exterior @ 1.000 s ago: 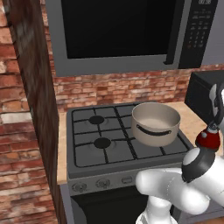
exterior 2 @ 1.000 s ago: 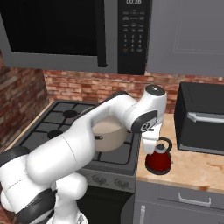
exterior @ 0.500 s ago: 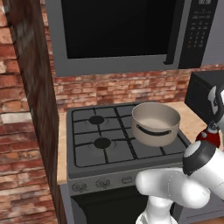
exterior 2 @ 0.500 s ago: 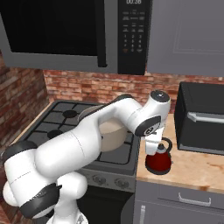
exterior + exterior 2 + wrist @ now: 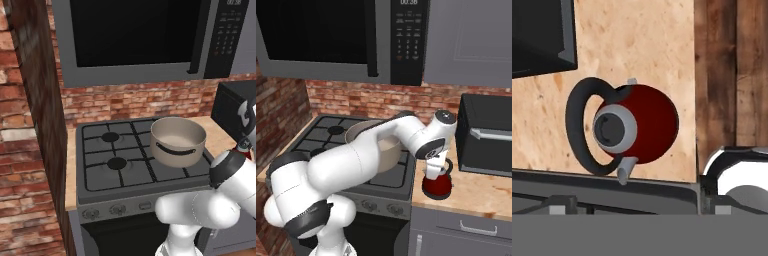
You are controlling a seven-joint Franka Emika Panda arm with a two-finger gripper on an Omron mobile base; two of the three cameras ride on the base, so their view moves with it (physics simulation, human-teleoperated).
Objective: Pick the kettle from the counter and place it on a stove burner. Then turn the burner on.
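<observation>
The small red kettle point(image 5: 437, 186) with its grey lid point(image 5: 614, 130) and dark looped handle point(image 5: 577, 125) stands on the tan counter point(image 5: 481, 192), just right of the stove. My gripper point(image 5: 433, 169) hangs straight above the kettle, open, with nothing held. Seen from the hand, the kettle point(image 5: 654, 122) is below and a little way off, upright on the counter point(image 5: 652, 45). From the left base, a sliver of the kettle point(image 5: 245, 148) shows past my arm. Two free stove burners point(image 5: 110, 136) point(image 5: 117, 163) lie on the stove's left half.
A big beige pot point(image 5: 178, 141) covers the stove's right side, close to the kettle. A black oven box point(image 5: 486, 135) stands on the counter right behind the kettle. A microwave point(image 5: 135, 35) hangs over the stove. Knobs point(image 5: 91, 214) line the stove front. A brick wall point(image 5: 30, 150) closes the left.
My hand has shifted a little to the right and down, closer over the kettle. The kettle and pot have stayed put, and the jaws remain open.
</observation>
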